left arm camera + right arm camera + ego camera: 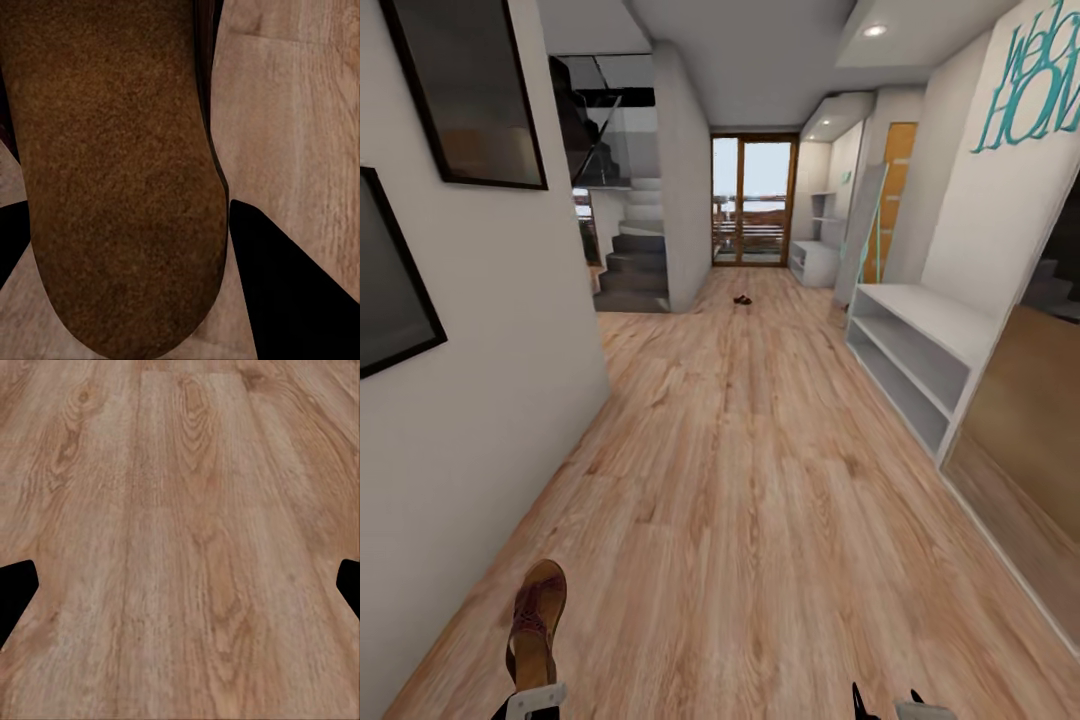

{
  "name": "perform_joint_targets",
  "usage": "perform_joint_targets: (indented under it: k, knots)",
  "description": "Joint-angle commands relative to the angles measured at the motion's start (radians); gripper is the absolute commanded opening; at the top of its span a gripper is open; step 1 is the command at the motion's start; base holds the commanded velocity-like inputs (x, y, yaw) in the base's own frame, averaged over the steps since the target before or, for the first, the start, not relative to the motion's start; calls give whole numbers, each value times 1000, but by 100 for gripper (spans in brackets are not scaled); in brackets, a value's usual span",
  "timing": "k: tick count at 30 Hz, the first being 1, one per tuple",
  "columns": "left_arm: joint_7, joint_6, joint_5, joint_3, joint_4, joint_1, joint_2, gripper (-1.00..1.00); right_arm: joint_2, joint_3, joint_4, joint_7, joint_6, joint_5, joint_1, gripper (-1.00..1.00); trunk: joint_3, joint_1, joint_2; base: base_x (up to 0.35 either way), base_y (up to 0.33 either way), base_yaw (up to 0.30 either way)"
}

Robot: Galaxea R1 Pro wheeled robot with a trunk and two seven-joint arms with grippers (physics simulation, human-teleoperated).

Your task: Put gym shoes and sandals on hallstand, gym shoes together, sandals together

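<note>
1. Looking down a long corridor from the head view, we see the corridor floor (760, 480) of light brown wood planks running to a glass door (753, 200) at the far end, with a staircase (625, 250) at the left and dark framed pictures (470, 90) on the left wall
2. At the right wall stands a plain whitish open-shelf unit (920, 350) under teal lettering; far down the corridor, beside the door, we make out the hallstand (815, 262)
3. A small dark sandal (742, 299) lies on the floor far ahead, well apart from us
4. At the lower left, the left gripper (530, 700) holds the other sandal (537, 620), its toe pointing away from us
5. At the bottom edge we see the right gripper (890, 708) over bare floor
6. In the left wrist view, the held sandal's brown sole sits between the dark fingers (292, 292), clamped
7. In the right wrist view, the fingertips (15, 592) stand wide apart over bare planks, holding nothing
</note>
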Motion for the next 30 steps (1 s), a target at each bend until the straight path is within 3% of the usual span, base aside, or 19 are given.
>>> perform_joint_targets:
  k: [1,13,30]
  knots:
    - [1,-3,6,-3,1,-1,1,-100,-1,5,0,-1,-3,-9,0,100,-1,0,0,338,0,194]
    - [1,-3,6,-3,1,-1,0,-100,-8,3,1,-1,-3,-8,0,100,-1,0,0,338,-12,32]
    - [1,-3,6,-3,1,-1,0,-100,-11,3,2,-1,-4,-7,0,100,-1,0,0,312,-168,0]
